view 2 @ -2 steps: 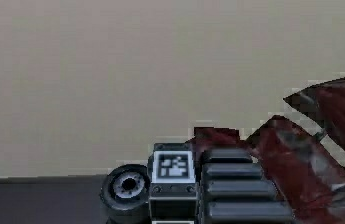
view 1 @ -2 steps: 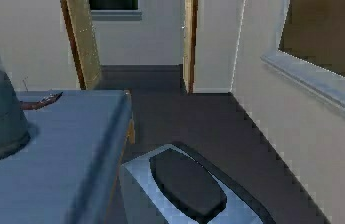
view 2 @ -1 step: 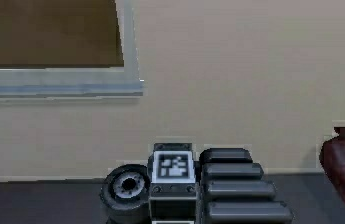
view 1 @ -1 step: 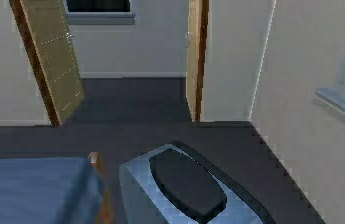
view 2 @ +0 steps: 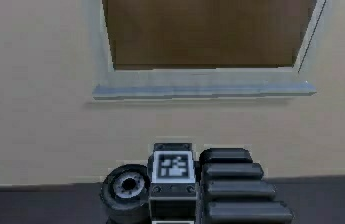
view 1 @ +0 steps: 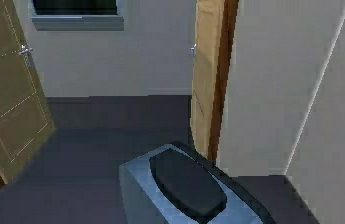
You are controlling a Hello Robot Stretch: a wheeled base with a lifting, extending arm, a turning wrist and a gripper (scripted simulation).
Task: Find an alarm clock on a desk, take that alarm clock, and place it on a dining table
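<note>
In the arm side view the arm (view 2: 230,185) is a dark ribbed block at the bottom edge, with a white marked square (view 2: 172,166) at its left. Left of that square sits the gripper's dark round body (view 2: 130,190), low against a cream wall (view 2: 40,110). Its far end and fingers cannot be made out, so I cannot tell whether it holds anything.
The grey-blue shape with a black top at the bottom of the forward view is part of my own body. A wooden door (view 1: 5,85) hangs ajar at the forward view's left, another (view 1: 208,70) right of centre beside a white wall (view 1: 280,90). The arm side view has a dark-paned window (view 2: 205,35) over a grey sill (view 2: 202,90).
</note>
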